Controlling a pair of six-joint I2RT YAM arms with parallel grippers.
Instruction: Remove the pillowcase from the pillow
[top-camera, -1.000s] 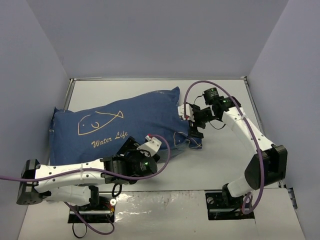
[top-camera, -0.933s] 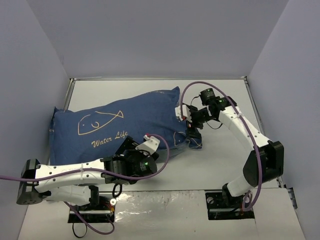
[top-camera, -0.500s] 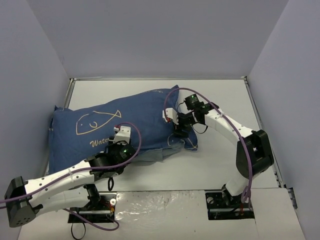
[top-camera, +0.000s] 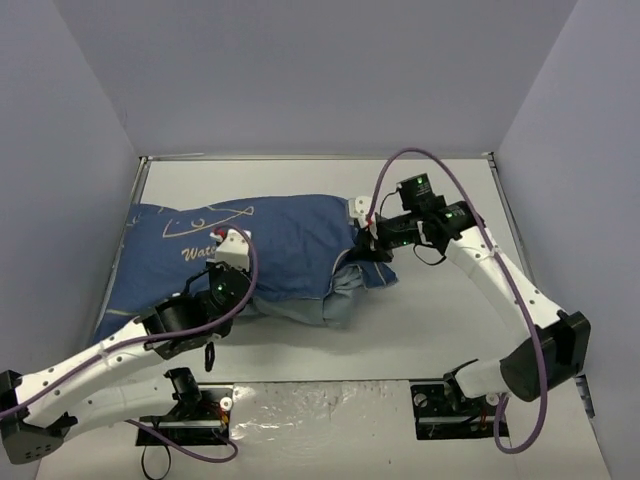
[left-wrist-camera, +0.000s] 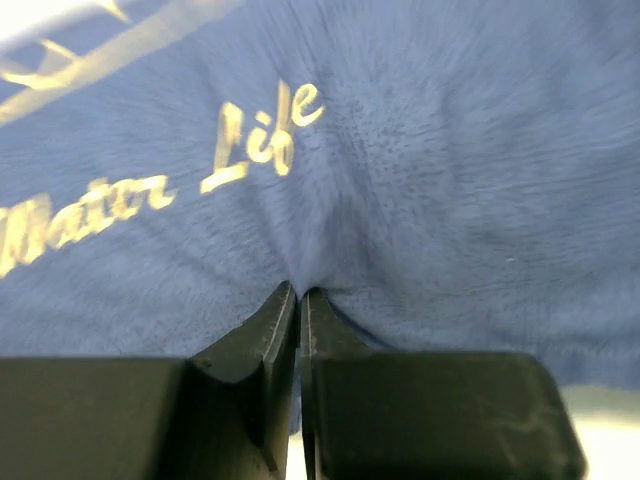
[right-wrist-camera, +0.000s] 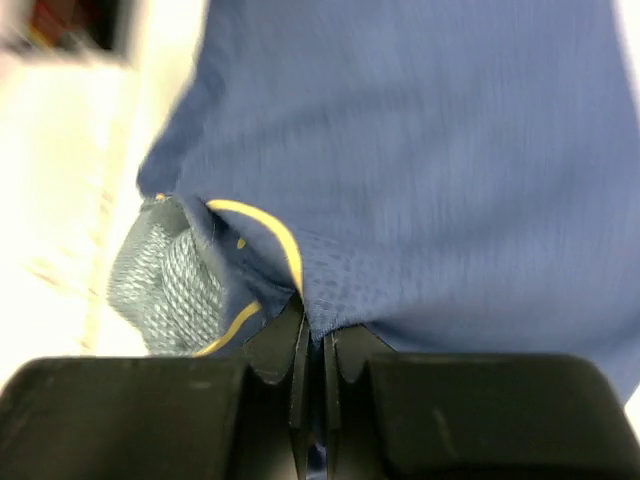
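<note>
You can't see the pillow at all: it sits inside the pillowcase (top-camera: 290, 250), which lies across the left and middle of the white table (top-camera: 450, 300), its left end up against the side wall (top-camera: 60, 200). The cloth is soft, matte dark blue and lies slack and rumpled. Its pale line drawing and lettering (left-wrist-camera: 262, 150) are partly covered by your left arm (top-camera: 110, 355) in the top view. At the near right corner the edge is turned over, showing a lighter grey-blue reverse (top-camera: 345, 292) with a coarse weave.

Both wrist views are blurred. Your left gripper (left-wrist-camera: 298, 296) is clenched on a puckered pinch of pillowcase just below the word "Life"; the top view hides its tips under the wrist. Your right gripper (right-wrist-camera: 312, 322) is clamped on the pillowcase's right end, beside a curved yellow line (right-wrist-camera: 272, 235).
</note>
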